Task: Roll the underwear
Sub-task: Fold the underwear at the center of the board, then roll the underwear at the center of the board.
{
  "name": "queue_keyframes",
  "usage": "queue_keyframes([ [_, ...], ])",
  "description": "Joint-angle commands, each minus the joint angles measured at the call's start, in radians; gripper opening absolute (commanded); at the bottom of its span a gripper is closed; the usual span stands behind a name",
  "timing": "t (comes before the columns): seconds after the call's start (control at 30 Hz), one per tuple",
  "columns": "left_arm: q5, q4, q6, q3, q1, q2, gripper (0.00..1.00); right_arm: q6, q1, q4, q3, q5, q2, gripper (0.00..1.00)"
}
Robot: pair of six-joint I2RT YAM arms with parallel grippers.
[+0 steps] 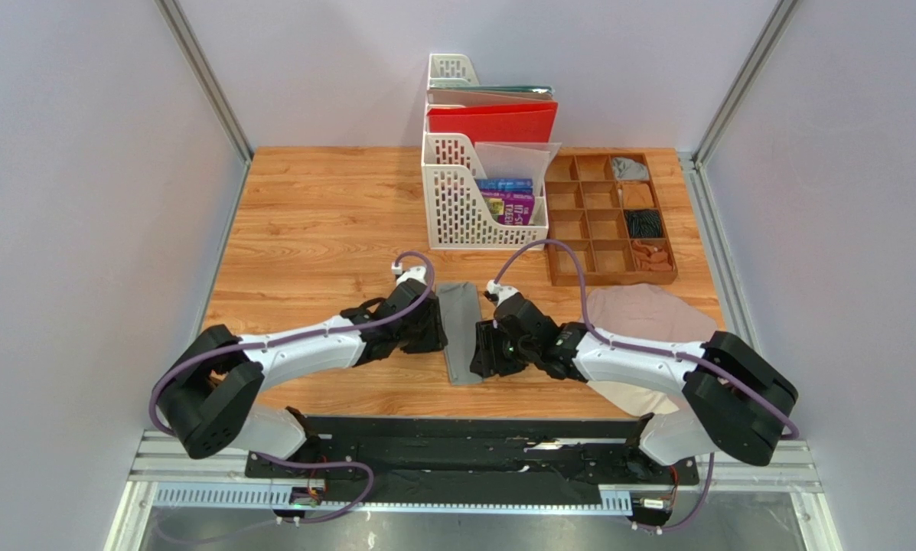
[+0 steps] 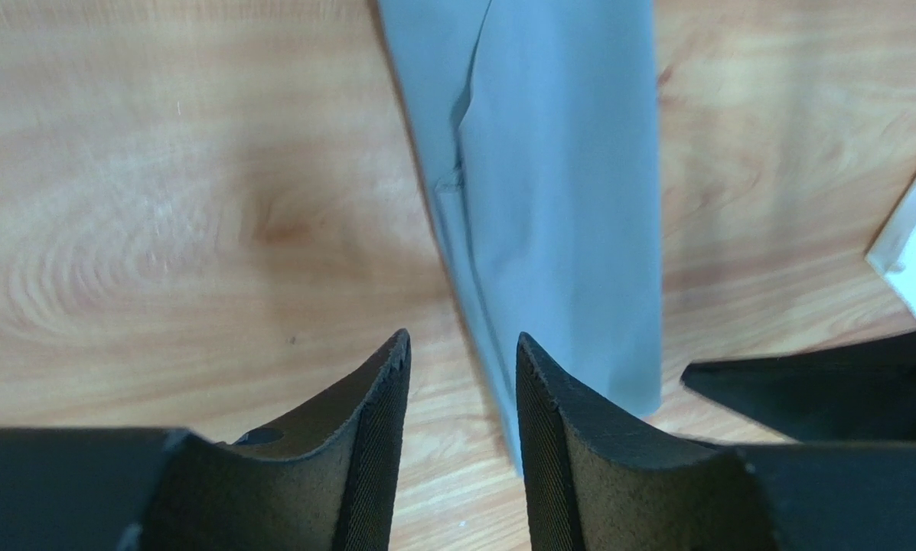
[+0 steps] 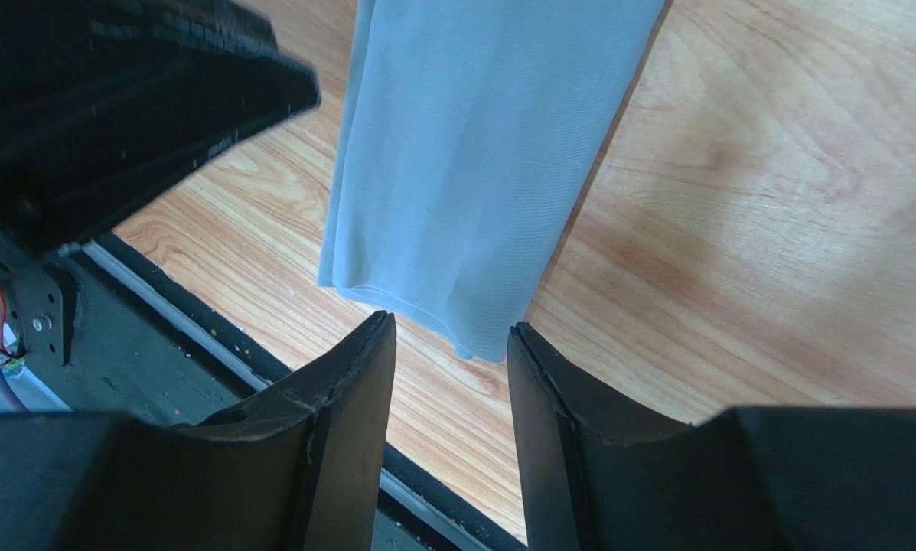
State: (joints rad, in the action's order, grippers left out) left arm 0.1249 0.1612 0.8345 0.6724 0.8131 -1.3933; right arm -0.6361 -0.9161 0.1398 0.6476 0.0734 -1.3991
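Observation:
The grey underwear [image 1: 460,333] lies flat on the wooden table, folded into a narrow strip running front to back. My left gripper [image 1: 437,335] is at its left edge and my right gripper [image 1: 481,351] at its right edge, both near the strip's near end. In the left wrist view the strip [image 2: 554,207] lies just ahead of my open, empty gripper [image 2: 462,350]. In the right wrist view the strip's near end [image 3: 485,161] lies just ahead of my open, empty gripper [image 3: 451,333]. The pinkish-beige underwear [image 1: 646,327] lies spread out at the right, partly under my right arm.
A white file rack [image 1: 474,201] with a red folder [image 1: 492,121] stands at the back centre. A wooden divider tray [image 1: 608,218] with rolled garments in some compartments sits at the back right. The black rail [image 3: 198,333] of the table's front edge is close in front of the strip.

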Motion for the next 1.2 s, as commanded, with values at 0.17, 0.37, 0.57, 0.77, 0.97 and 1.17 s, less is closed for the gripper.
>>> queue_keyframes([
  [0.17,-0.093,-0.129,0.124,-0.117,0.05,0.016,0.44,-0.068,-0.023,-0.032,-0.002,-0.024,-0.041,0.45],
  [0.37,-0.065,-0.144,0.181,-0.123,0.096,0.017,0.44,-0.077,-0.036,-0.031,-0.016,-0.05,-0.055,0.44],
  [0.57,-0.042,-0.104,0.216,-0.137,0.115,0.031,0.43,-0.086,-0.041,-0.025,-0.014,-0.06,-0.066,0.44],
  [0.77,0.021,-0.107,0.268,-0.172,0.133,0.097,0.42,-0.089,-0.049,-0.023,-0.009,-0.07,-0.083,0.42],
  [0.97,0.007,-0.147,0.275,-0.158,0.143,0.08,0.43,-0.088,-0.05,-0.011,0.001,-0.072,-0.092,0.41],
  [1.17,-0.01,-0.19,0.284,-0.154,0.147,0.045,0.43,-0.085,-0.053,0.004,0.004,-0.104,-0.092,0.41],
])
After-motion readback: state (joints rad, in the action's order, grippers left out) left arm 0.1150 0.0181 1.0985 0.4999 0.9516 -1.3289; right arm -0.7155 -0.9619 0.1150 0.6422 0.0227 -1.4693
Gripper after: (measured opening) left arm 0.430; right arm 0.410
